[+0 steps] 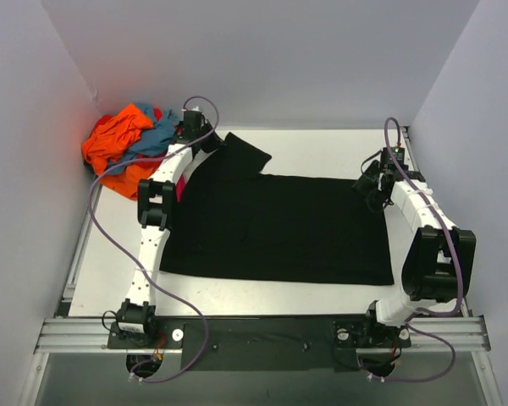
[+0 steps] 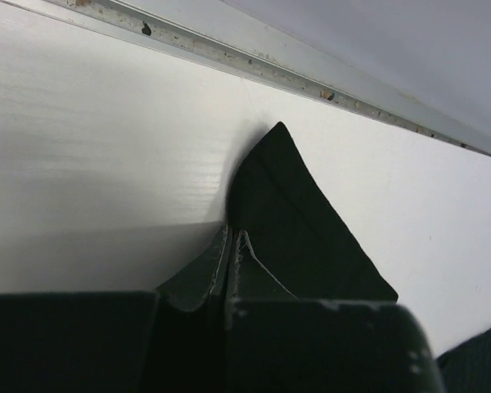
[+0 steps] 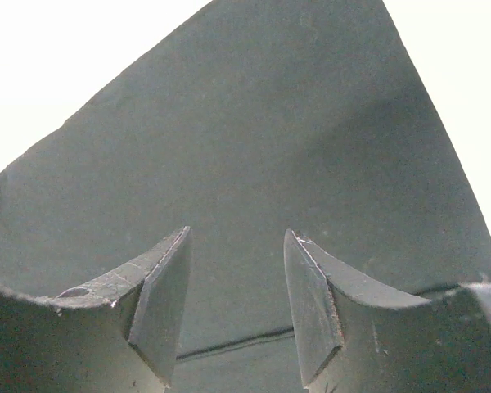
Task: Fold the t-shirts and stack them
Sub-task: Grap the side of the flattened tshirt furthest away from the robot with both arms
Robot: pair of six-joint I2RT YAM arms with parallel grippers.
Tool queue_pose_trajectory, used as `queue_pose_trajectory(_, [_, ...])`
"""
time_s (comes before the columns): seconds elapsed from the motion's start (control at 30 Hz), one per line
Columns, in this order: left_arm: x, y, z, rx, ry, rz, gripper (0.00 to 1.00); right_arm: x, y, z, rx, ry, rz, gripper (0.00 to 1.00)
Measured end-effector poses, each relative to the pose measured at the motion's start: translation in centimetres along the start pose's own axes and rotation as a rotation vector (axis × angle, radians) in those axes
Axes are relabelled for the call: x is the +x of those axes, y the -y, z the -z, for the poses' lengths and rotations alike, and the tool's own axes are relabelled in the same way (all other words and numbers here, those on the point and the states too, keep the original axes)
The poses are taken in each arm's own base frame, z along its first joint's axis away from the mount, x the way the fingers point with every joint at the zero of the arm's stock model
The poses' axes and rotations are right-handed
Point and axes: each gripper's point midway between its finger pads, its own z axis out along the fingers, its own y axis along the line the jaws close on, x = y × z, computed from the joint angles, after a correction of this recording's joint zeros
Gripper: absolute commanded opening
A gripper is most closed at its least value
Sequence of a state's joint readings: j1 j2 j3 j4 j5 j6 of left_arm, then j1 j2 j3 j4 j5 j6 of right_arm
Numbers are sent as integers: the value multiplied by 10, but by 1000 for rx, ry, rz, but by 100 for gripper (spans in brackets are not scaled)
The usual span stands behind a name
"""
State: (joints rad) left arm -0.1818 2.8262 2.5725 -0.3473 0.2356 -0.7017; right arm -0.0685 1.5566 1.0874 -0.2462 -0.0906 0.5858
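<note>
On the middle of the white table (image 1: 322,145) lies the big black cloth t-shirt (image 1: 279,224), spread flat. It looks soft and floppy, best held by corners. The left gripper (image 2: 231,237) is pinched tight on its far left sleeve; the right gripper (image 3: 237,246) hangs with jaws apart over the far right corner. Only the top view shows the heap of orange, blue and red t-shirts (image 1: 127,144).

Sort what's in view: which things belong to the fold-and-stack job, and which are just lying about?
Job:
black t-shirt, spread flat on the table
orange t-shirt and teal-blue t-shirt, bunched in the far left corner
left gripper, shut on the black shirt's sleeve
right gripper, open over its cloth

Not the job, rig only:
purple cables
metal rail at the near edge
</note>
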Motion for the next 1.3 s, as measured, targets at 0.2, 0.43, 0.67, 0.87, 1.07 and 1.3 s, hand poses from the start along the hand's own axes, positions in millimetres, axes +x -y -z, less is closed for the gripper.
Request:
queue_pose_trajectory(0.2, [-4, 1, -4, 63, 14, 3, 0, -31, 9, -17, 43, -15, -52, 45])
queue_pose_trajectory(0.43, [-6, 3, -6, 106, 22, -18, 0, -55, 31, -56, 153, -58, -90, 41])
queue_pose_trajectory(0.67, [-5, 5, -8, 137, 33, -34, 0, -61, 48, -99, 230, -129, -104, 39])
queue_pose_trajectory(0.87, [-5, 5, -8, 147, 34, -50, 0, -66, 54, -120, 276, -146, -100, 39])
queue_pose_trajectory(1.07, [-5, 6, -7, 147, 35, -67, 0, -78, 53, -127, 291, -129, -99, 38])
queue_pose_trajectory(1.3, [-5, 5, -4, 141, 33, -79, 0, -86, 50, -136, 289, -122, -95, 30])
